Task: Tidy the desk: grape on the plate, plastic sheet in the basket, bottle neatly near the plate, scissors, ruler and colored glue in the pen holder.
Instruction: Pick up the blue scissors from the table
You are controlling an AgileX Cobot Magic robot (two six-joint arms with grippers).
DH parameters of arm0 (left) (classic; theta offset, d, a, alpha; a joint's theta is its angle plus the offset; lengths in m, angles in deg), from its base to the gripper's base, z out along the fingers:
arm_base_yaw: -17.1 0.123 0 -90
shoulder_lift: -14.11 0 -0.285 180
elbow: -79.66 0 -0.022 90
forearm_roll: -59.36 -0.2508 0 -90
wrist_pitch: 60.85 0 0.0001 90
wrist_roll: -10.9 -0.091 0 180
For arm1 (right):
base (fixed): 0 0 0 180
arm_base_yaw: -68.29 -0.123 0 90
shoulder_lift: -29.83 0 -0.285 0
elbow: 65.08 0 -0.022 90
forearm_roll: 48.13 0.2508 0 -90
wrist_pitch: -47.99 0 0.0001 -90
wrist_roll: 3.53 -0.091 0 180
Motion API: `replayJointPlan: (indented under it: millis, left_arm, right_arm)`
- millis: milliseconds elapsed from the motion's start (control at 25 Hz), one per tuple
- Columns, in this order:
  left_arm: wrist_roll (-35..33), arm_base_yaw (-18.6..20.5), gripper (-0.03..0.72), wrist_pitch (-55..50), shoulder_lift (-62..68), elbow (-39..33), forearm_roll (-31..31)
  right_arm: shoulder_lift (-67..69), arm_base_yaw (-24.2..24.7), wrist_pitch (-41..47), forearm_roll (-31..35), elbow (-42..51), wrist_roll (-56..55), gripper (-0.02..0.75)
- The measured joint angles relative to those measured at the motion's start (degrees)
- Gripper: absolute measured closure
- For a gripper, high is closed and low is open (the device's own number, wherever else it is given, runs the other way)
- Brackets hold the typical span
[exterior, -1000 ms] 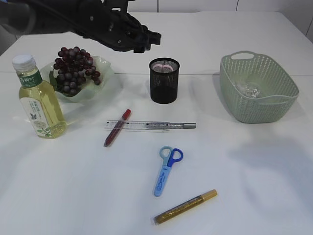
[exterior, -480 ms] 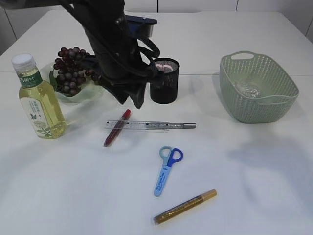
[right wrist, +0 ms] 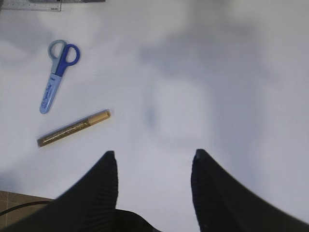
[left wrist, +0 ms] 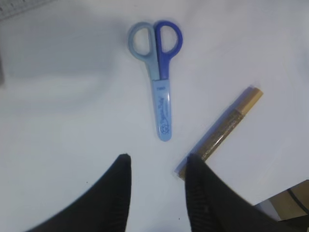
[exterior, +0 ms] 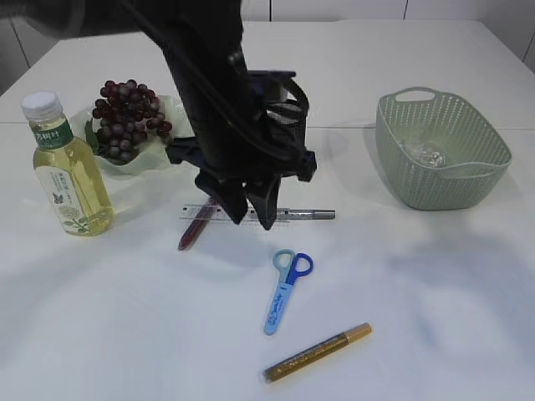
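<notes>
Hovering open, left claw [left wrist: 157, 162] above scissors [left wrist: 158, 77], nr ruler [exterior: 238, 214]

The left arm [exterior: 213, 100] is matte black, bulky, wrapped with looping black cables; its claw [exterior: 247, 209] ends in 2 tapered black fingers [left wrist: 118, 193] with fine ribbed inner faces.

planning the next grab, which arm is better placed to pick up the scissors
Left, probably. The left claw hangs open well above the scissors, which lie centred in its wrist view. The right claw is open over bare table, with the scissors off to its side.
</notes>
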State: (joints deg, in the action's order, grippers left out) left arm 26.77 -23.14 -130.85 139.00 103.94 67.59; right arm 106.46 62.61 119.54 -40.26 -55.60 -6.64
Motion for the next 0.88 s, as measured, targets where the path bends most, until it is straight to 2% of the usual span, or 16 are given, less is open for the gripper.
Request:
replayJointPlan:
  millis: [320, 880]
  left_arm:
    - [2.1, -4.6, 0.409, 0.0, 6.3, 0.0, -0.4]
    - [3.5, -4.8, 0.409, 0.2, 12.1, 0.0, -1.1]
  right_arm:
    - [0.0, 0.0, 0.0, 0.0, 0.0, -0.1, 0.339]
    - [0.0, 0.0, 0.0, 0.0, 0.0, -0.1, 0.339]
